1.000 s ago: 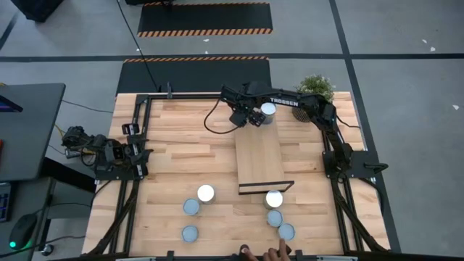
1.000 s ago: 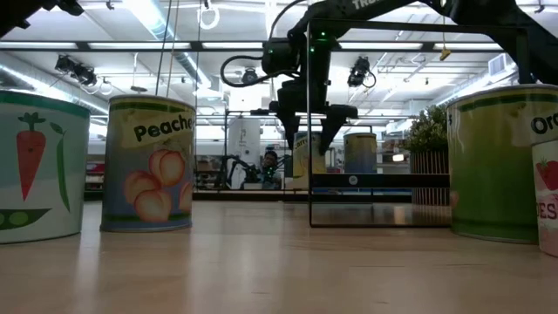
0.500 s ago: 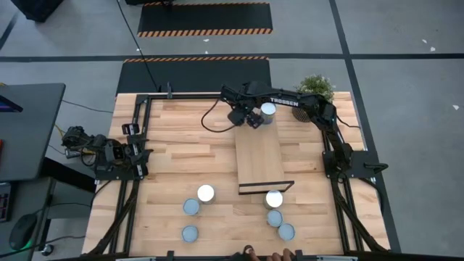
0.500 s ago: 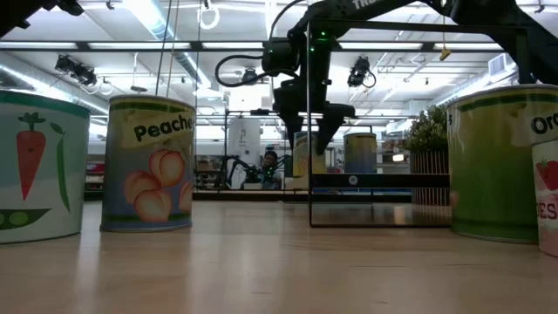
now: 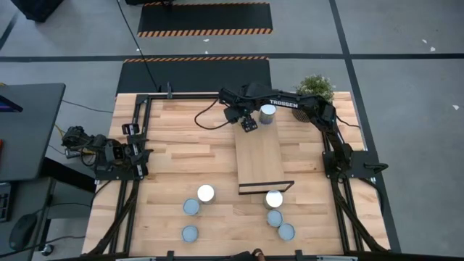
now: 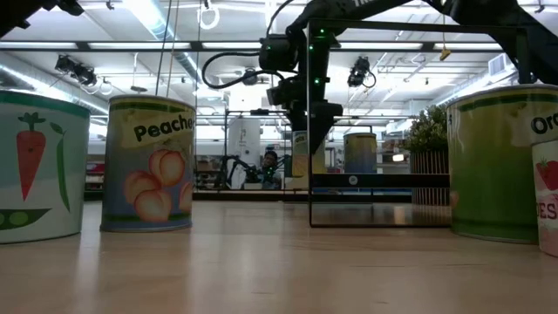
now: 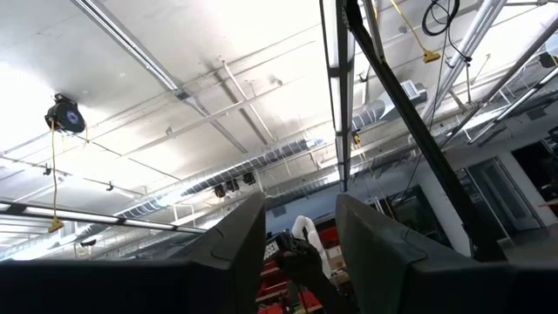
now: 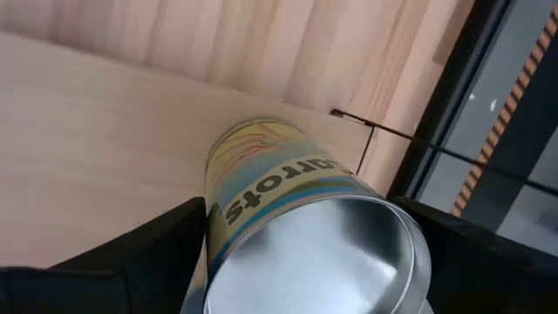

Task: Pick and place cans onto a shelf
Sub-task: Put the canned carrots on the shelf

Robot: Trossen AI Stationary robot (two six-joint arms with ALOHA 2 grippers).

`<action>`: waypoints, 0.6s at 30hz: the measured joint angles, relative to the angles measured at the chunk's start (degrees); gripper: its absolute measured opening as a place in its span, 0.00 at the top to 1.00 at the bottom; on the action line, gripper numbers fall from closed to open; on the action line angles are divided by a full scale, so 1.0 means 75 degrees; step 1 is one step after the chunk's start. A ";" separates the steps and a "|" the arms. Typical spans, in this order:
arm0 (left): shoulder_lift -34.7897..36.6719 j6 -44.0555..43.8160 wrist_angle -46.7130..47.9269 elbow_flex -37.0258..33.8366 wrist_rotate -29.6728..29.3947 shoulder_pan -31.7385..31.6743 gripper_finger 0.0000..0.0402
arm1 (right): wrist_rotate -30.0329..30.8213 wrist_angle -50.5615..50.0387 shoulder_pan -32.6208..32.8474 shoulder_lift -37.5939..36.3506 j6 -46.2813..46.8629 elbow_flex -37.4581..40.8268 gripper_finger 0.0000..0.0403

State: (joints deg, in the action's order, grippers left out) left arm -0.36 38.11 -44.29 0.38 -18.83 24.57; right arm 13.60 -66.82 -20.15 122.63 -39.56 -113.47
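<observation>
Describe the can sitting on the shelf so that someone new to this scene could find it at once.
Start at the shelf, the long light-wood board lying mid-table. At its far end, near the potted plant, stands one can beside the right gripper. The Carrots can is at that end too, between the gripper's fingers; the other cans cluster on the tabletop past the shelf's near end.

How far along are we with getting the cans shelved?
Done: one can stands at the shelf's far end. In hand: the Carrots can, between the right gripper's wide-set fingers beside that can. Left: six cans wait on the table, and the left gripper sits idle at the table's left edge.
</observation>
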 joint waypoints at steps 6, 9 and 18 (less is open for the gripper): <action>0.0000 -0.0026 0.0001 0.0001 0.0000 -0.0001 0.63 | 0.0042 -0.0091 0.0019 0.0000 0.0327 0.0000 0.08; 0.0000 -0.0032 0.0000 0.0000 0.0000 0.0002 0.63 | 0.0042 -0.0088 0.0019 0.0000 0.0324 0.0000 0.08; 0.0000 -0.0052 0.0000 0.0001 0.0000 0.0001 0.63 | 0.0044 -0.0088 0.0019 0.0000 0.0324 0.0000 0.08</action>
State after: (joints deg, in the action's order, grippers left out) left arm -0.36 37.71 -44.29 0.39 -18.83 24.57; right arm 13.93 -67.48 -20.01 122.63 -37.12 -113.47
